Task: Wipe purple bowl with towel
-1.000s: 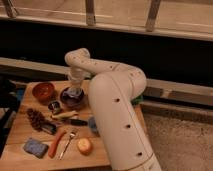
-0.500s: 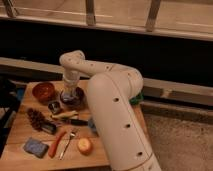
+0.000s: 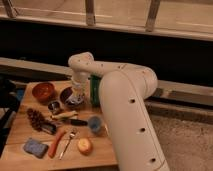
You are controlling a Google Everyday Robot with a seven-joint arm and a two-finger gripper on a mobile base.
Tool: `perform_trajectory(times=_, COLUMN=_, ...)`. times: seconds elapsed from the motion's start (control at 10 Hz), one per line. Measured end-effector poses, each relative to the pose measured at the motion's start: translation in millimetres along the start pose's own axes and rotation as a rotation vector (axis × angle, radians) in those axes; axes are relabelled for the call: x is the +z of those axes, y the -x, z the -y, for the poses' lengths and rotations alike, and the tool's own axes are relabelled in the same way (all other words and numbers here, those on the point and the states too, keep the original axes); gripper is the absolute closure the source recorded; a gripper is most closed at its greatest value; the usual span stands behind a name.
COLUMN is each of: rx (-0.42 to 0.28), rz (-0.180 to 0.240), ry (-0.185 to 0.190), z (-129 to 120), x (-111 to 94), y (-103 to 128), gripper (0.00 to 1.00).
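The purple bowl (image 3: 66,95) sits on the wooden table (image 3: 20,132), right of the orange-red bowl. My white arm bends at the elbow above it, and its wrist points straight down towards the bowl. My gripper (image 3: 76,96) is at the bowl's right half, above the rim. A pale blue-grey patch, the towel (image 3: 75,102), shows under the gripper against the bowl's inside. The wrist hides most of it.
An orange-red bowl (image 3: 43,91) is at the left and a wide green bin (image 3: 95,90) stands right of the purple bowl. In front lie a small metal cup (image 3: 54,106), a pine cone (image 3: 36,119), a black-handled tool (image 3: 75,121), a blue cup (image 3: 95,124), an orange fruit (image 3: 84,145), a fork (image 3: 68,142) and a blue pad (image 3: 34,147).
The wrist and elbow swung a little left over the purple bowl, then back to the right. The bowl and the other things stayed put.
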Motion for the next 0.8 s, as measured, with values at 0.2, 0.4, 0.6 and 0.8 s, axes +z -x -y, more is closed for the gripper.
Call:
perform_trajectory(times=0.2, rx=-0.007, rz=0.029, ry=-0.012, z=9.9, x=-0.9, y=13.6, gripper=0.38)
perform_trajectory(times=0.4, rx=-0.039, rz=0.063, ry=-0.006, z=4.2, x=4.5, y=45.5, gripper=0.21)
perform_trajectory(times=0.6, rx=-0.078, rz=0.071, ry=0.019, z=-14.2, x=14.1, y=66.4, gripper=0.2)
perform_trajectory(times=0.8, rx=-0.095, rz=0.066, ry=0.037, z=-29.3, x=18.5, y=71.2, gripper=0.2)
